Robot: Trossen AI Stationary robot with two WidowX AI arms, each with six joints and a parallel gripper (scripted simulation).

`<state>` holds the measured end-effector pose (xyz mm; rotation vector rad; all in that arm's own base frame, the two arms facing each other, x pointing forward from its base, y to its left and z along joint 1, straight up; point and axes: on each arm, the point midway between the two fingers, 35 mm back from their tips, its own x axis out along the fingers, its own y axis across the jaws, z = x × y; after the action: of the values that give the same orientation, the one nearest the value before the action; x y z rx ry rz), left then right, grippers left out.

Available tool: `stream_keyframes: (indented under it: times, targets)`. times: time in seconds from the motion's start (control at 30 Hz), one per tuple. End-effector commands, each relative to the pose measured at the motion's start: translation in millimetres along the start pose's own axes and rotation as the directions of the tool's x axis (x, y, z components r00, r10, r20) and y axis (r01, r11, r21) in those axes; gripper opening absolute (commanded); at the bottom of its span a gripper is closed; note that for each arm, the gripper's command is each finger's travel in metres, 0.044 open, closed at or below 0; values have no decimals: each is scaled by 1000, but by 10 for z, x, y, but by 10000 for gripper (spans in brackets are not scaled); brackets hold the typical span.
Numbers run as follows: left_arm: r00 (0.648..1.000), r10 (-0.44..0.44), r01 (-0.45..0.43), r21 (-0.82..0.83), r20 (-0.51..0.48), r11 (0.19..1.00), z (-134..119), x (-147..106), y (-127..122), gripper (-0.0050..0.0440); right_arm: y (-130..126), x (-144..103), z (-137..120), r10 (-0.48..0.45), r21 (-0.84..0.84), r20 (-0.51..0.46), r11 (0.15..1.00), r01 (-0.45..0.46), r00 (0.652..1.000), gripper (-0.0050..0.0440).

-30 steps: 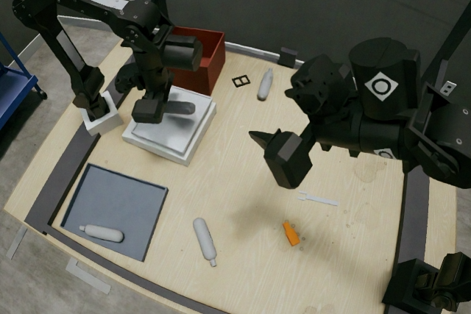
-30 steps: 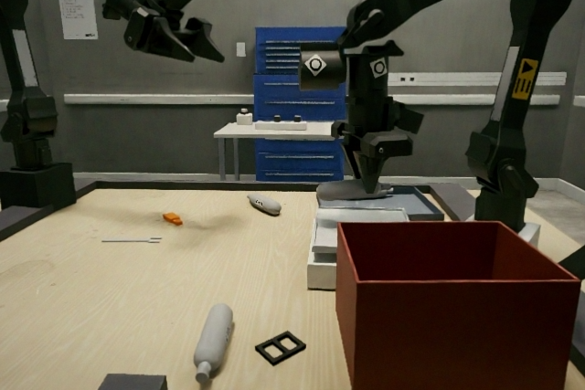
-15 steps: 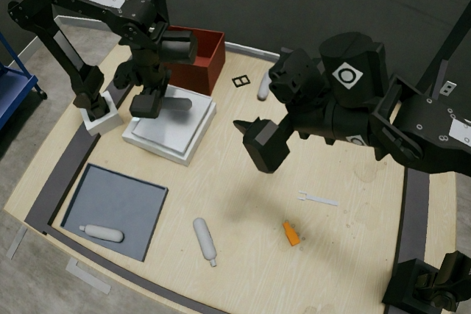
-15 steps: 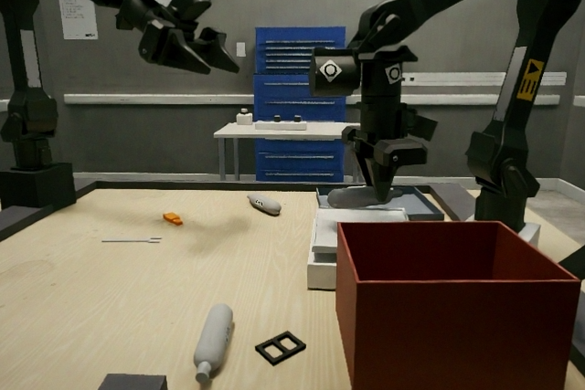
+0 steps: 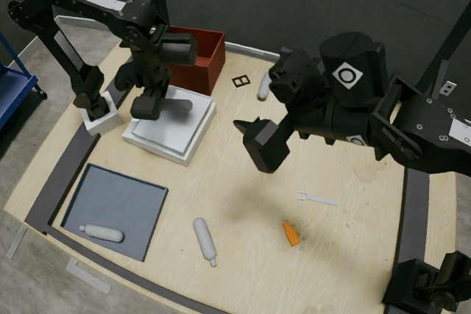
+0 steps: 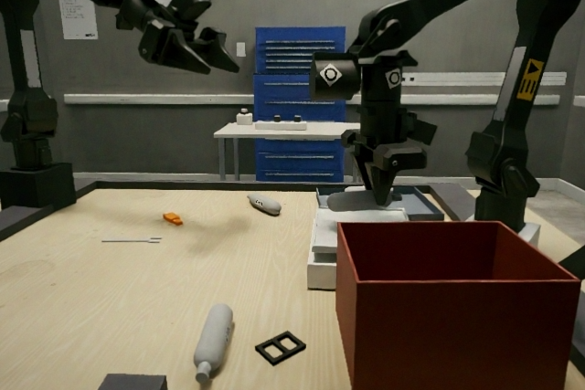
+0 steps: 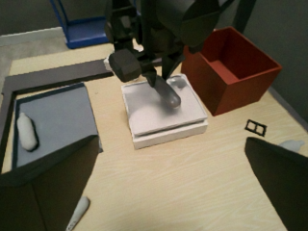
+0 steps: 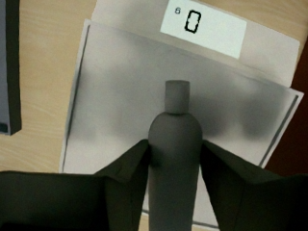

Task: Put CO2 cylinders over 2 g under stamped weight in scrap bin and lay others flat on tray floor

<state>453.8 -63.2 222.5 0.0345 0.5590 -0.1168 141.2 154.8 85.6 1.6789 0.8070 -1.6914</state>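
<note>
My right gripper point(image 5: 161, 103) point(image 6: 382, 199) point(image 7: 157, 84) is shut on a grey CO2 cylinder point(image 5: 180, 105) point(image 6: 352, 201) point(image 8: 175, 188), level just above the white scale point(image 5: 160, 139) point(image 7: 144, 117) point(image 8: 120, 63). The scale display point(image 8: 217, 34) reads 0. The held cylinder's stamp is not visible. My left gripper point(image 6: 223, 69) point(image 7: 170, 142) is open and empty, high over the table. One cylinder point(image 5: 103, 233) point(image 7: 27, 132) lies on the tray point(image 5: 121, 196) point(image 7: 63, 111). Another cylinder point(image 5: 205, 240) point(image 6: 264, 204) lies right of the tray. A third point(image 5: 263, 86) point(image 6: 215, 338) lies at the back.
The red scrap bin point(image 5: 216, 63) point(image 6: 453, 329) point(image 7: 241, 98) stands directly behind the scale. A black frame point(image 5: 241, 81) point(image 6: 280, 346) lies between bin and back cylinder. An orange piece point(image 5: 291, 233) point(image 6: 173, 218) and a grey forked tool point(image 5: 319, 198) point(image 6: 127, 240) lie on the table.
</note>
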Motion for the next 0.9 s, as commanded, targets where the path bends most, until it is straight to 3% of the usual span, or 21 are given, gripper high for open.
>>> stream_keyframes:
  times: [0.0,0.4,0.5,0.87]
  targets:
    - [1000,0,0,-2,27,1000,95,-55,-4,440,-9,11,22,2,3,-20,1000,-2,1000,-50]
    - [1000,0,0,-2,27,1000,95,-55,-4,440,-9,236,30,1,2,-3,1000,-1,1000,-50]
    - [1000,0,0,-2,27,1000,95,-55,-4,440,-2,184,-84,3,2,-25,1000,-2,1000,-50]
    - [1000,0,0,-2,27,1000,95,-55,-4,440,-2,172,-84,3,2,-30,1000,-3,1000,-50]
